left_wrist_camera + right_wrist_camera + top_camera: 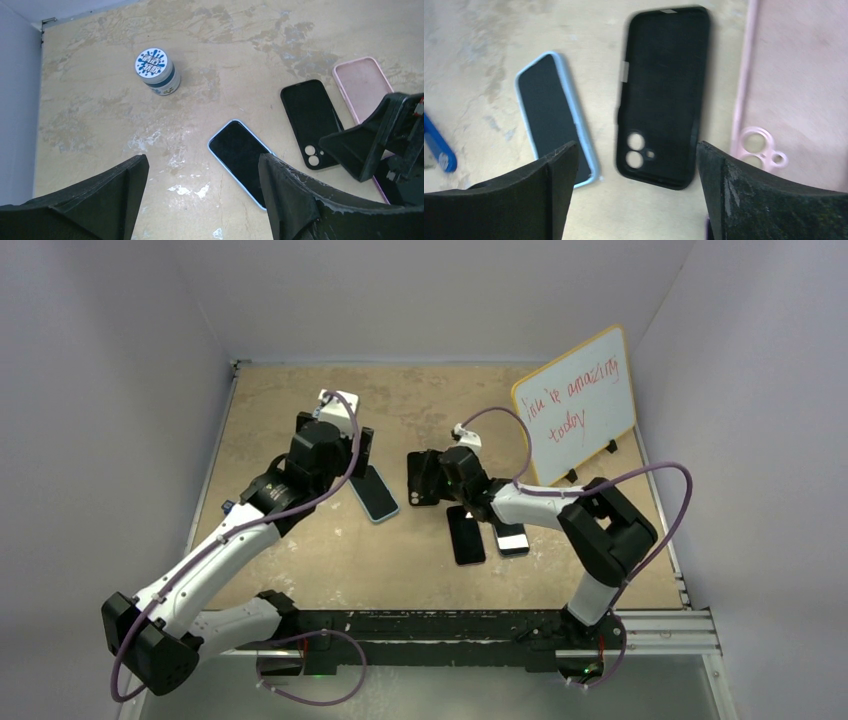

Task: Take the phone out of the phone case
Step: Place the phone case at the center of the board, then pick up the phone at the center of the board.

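Observation:
An empty black phone case (664, 95) lies inside up on the table, its camera holes toward my right gripper (636, 150), which hangs open just above it with nothing between its fingers. Left of the case lies a phone (555, 120) with a light-blue rim, screen up. In the left wrist view that phone (240, 160) sits by the right finger of my open left gripper (202, 165), which holds nothing, and the black case (311, 122) lies beyond it. From above, the left gripper (358, 445) is behind the phone (377, 496) and the right gripper (432, 472) over the case (415, 490).
An empty pink case (794, 90) lies right of the black one. A small white jar (156, 71) stands toward the back left. Two more dark phones (465, 535) (511, 538) lie under the right arm. A whiteboard (575, 405) stands at the back right.

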Controlling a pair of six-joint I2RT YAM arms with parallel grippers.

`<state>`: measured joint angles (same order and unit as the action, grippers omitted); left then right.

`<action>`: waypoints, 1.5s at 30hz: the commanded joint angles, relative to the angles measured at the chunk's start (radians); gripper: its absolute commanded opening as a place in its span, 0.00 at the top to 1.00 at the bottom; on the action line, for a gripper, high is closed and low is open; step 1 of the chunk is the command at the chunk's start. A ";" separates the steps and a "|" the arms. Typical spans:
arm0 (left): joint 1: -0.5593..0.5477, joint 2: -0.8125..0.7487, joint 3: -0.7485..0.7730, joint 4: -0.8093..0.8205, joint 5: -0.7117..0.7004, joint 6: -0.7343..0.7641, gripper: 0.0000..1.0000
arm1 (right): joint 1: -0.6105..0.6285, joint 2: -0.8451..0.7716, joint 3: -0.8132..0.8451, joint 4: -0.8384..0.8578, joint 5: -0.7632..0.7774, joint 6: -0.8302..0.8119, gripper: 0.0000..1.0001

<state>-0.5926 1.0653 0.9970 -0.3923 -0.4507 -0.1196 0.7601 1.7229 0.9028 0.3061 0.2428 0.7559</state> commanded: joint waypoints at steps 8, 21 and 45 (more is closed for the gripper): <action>0.101 -0.111 0.041 -0.008 -0.067 -0.127 0.08 | 0.161 0.159 0.284 -0.058 -0.065 -0.379 0.01; 0.105 -0.158 0.026 0.008 -0.106 -0.129 0.08 | 0.237 0.388 0.531 -0.241 0.053 -0.464 0.01; 0.111 -0.339 -0.164 -0.026 0.051 -0.371 0.08 | 0.390 0.149 0.248 -0.311 0.097 -0.340 0.53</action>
<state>-0.4904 0.7708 0.8867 -0.4179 -0.4709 -0.3714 1.1320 1.9842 1.2339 0.0257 0.4103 0.3420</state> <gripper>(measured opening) 0.919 0.734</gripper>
